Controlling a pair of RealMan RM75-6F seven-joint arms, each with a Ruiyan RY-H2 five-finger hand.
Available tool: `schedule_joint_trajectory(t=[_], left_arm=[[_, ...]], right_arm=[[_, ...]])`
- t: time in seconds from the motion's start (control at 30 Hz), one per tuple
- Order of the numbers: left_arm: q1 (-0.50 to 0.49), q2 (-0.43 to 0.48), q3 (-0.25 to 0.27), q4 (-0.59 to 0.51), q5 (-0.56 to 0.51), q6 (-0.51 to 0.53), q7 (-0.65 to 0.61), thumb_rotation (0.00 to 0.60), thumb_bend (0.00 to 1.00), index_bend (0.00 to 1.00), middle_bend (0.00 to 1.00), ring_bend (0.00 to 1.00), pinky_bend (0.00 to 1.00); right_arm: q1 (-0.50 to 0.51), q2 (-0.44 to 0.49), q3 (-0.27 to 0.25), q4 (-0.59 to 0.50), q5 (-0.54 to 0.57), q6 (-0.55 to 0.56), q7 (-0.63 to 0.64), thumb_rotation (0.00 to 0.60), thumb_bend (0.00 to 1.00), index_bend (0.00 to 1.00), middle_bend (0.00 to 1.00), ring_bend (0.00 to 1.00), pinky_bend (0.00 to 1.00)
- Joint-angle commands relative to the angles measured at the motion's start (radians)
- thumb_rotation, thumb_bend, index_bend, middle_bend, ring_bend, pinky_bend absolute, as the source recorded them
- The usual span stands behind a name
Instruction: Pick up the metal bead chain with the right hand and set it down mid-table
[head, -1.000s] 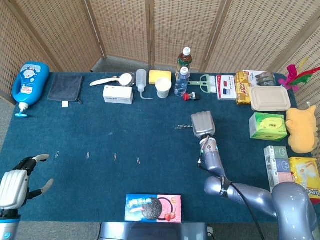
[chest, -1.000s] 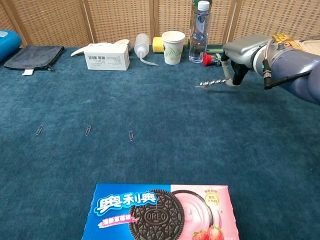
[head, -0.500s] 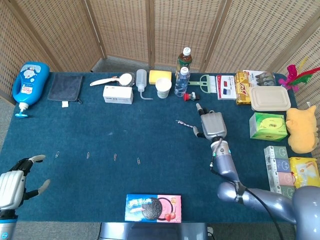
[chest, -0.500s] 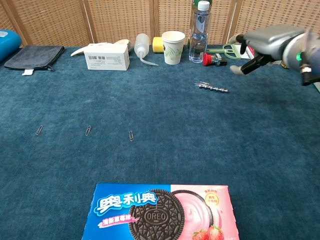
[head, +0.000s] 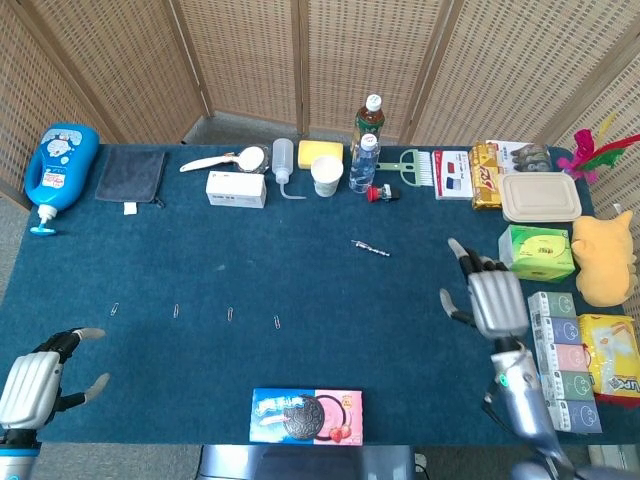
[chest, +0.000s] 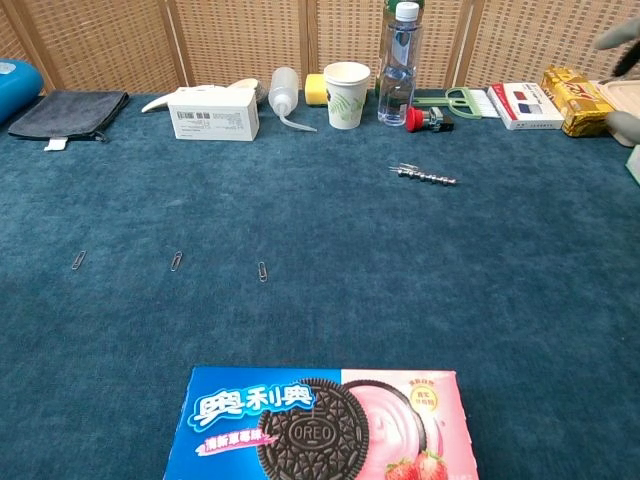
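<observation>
Silver bead chain on a dark blue table.

1. A row of folding woven-wicker screens in light wooden frames closes off the back of the scene, the panels set at slight angles to one another.
2. Grey floor shows in a narrow strip between the foot of the screens and the far table edge.
3. The table is covered edge to edge with a dark teal, carpet-like cloth.
4. Light is even and bright, with only soft, faint shadows on the cloth.
</observation>
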Motion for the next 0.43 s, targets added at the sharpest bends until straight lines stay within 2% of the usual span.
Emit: schedule_joint_trajectory(t=[0.03, 0.1, 0.23, 0.43], left_arm=[[0.011, -0.005, 0.007, 0.0, 0.012, 0.016, 0.007, 0.6, 0.39, 0.32, 0.34, 0.3, 0.39], [0.024, -0.008, 0.011, 0.001, 0.024, 0.038, 0.006, 0.6, 0.39, 0.32, 0.34, 0.3, 0.39], [0.042, -0.014, 0.023, 0.003, 0.045, 0.06, 0.0, 0.6, 0.39, 0.32, 0.34, 0.3, 0.39], [0.057, -0.015, 0.038, -0.005, 0.064, 0.071, 0.005, 0.6, 0.39, 0.33, 0.34, 0.3, 0.39]], right_arm=[[-0.07, 0.041, -0.062, -0.038, -0.064, 0.053, 0.025, 0.387, 0.44, 0.1, 0.28, 0.34, 0.35], [-0.117, 0.058, -0.09, -0.048, -0.085, 0.089, 0.026, 0.392, 0.44, 0.09, 0.28, 0.33, 0.31], [-0.194, 0.068, -0.133, -0.036, -0.132, 0.13, 0.074, 0.416, 0.44, 0.09, 0.25, 0.3, 0.31], [-0.271, 0.051, -0.158, 0.037, -0.174, 0.156, 0.141, 0.449, 0.44, 0.08, 0.21, 0.26, 0.31]])
